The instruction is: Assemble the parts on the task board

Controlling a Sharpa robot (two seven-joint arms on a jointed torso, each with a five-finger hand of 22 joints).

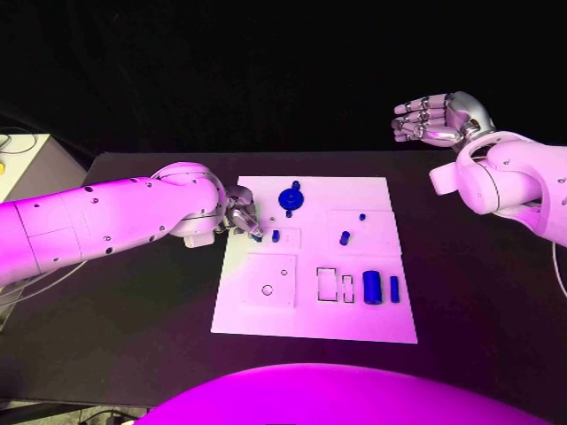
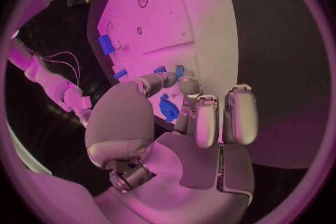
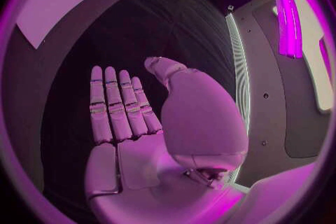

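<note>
Parts sit scattered on the white board (image 1: 312,301) in the middle of the frame: a round blue piece (image 1: 291,197) near its top edge, two small pegs (image 1: 345,237) below that, and a pair of upright blue blocks (image 1: 373,288) toward the lower right. The left hand (image 1: 242,220) reaches in at the board's left edge, fingertips (image 2: 183,85) pinched around a small blue part (image 2: 178,71). The right hand (image 1: 437,118) hangs in the upper right, well off the board, empty, its fingers straight and side by side.
</note>
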